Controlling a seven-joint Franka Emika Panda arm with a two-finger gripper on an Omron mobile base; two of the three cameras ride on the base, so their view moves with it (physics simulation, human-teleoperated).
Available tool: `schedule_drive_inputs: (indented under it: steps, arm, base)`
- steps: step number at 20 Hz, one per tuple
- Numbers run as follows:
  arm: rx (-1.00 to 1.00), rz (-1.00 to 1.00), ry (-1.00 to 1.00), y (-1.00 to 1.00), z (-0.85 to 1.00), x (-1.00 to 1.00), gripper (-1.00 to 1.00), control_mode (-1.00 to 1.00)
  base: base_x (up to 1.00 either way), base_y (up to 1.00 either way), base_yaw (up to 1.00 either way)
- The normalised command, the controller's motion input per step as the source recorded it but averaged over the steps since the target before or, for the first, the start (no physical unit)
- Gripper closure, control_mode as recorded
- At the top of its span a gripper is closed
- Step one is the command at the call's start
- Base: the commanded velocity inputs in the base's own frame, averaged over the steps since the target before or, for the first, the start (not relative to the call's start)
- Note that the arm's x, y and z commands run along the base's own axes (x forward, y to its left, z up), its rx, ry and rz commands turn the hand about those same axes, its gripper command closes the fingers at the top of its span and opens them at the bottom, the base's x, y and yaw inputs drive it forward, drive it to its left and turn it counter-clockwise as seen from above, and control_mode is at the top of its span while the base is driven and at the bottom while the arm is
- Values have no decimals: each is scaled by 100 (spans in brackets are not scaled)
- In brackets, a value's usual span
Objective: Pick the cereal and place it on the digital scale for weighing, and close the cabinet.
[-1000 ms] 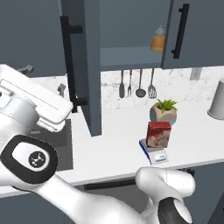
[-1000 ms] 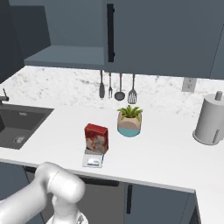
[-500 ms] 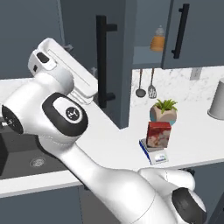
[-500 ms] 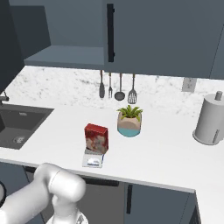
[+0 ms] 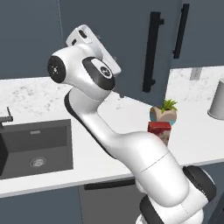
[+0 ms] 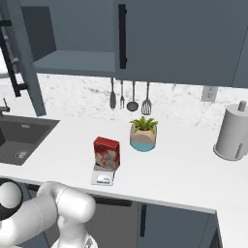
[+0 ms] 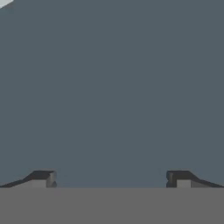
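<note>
Jaws spread wide and empty, facing the cabinet (image 7: 112,87) door.

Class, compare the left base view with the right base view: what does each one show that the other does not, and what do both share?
Left base view only: the arm's upper joints raised against the cabinet door.
Right base view only: the digital scale under the cereal, the hanging utensils, and the open cabinet shelf.
Both: the cereal, potted plant, sink, paper towel roll and counter.
</note>
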Motion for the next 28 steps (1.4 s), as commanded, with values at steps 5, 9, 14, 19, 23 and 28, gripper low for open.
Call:
schedule_drive_inputs:
  steps: [5, 9, 14, 19, 23, 28]
  arm:
    - [21, 0, 6, -73, 0, 93, -100, -100]
    - [23, 2, 2, -74, 0, 92, -100, -100]
    - [27, 7, 0, -87, -2, 92, -100, -100]
    - [24, 13, 0, -82, -27, 100, -100, -100]
    - [21, 15, 0, -67, -36, 100, -100, -100]
    - [17, 13, 0, -43, -40, 100, -100, -100]
  base:
    - [0, 0, 0]
    - [0, 0, 0]
    - [0, 0, 0]
    - [0, 0, 0]
    - [0, 0, 0]
    - [0, 0, 0]
